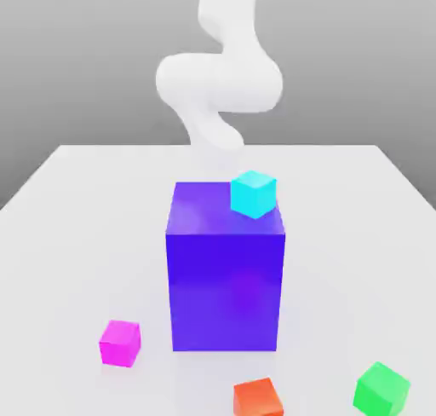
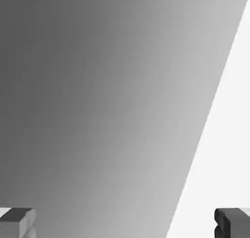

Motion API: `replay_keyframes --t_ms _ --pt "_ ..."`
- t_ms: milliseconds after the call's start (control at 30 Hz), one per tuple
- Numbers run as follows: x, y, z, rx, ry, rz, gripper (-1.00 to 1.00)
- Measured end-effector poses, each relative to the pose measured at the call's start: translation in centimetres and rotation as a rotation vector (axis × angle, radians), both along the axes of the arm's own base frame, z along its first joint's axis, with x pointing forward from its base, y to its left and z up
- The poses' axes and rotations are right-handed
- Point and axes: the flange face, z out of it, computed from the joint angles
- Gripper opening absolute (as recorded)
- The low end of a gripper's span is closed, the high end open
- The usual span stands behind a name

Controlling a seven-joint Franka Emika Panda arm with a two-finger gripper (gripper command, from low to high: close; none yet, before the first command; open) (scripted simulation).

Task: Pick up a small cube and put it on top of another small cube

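Observation:
The small cube (image 1: 119, 343) is bright magenta-pink and rests on the white table (image 1: 77, 235) near the front, toward the exterior view's left. My arm's white links (image 1: 217, 82) rise behind the big blue-violet block (image 1: 226, 278), far from the small cube. In the hand view my gripper (image 2: 124, 223) is open, its two dark fingertips (image 2: 18, 222) wide apart with nothing between them. Beyond them lie grey background and a strip of the white table (image 2: 229, 110).
A cyan cube (image 1: 254, 193) sits on the big block's top, at its far corner toward the exterior view's right. A red-orange cube (image 1: 258, 398) and a green cube (image 1: 381, 389) lie at the table's front edge.

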Motion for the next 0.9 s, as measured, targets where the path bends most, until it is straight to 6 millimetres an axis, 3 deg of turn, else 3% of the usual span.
replay_keyframes --t_ms 233,467,667,900 --pt "3.9 -1.7 -7.5 -0.412 0.252 0.244 0.0" --pt "5.8 -3.5 -16.6 -0.8 0.521 0.544 0.0" --pt "5.5 -5.0 -25.1 -1.103 0.742 0.864 0.0" --pt "2.7 -7.1 -34.7 -1.41 0.951 1.326 0.0"
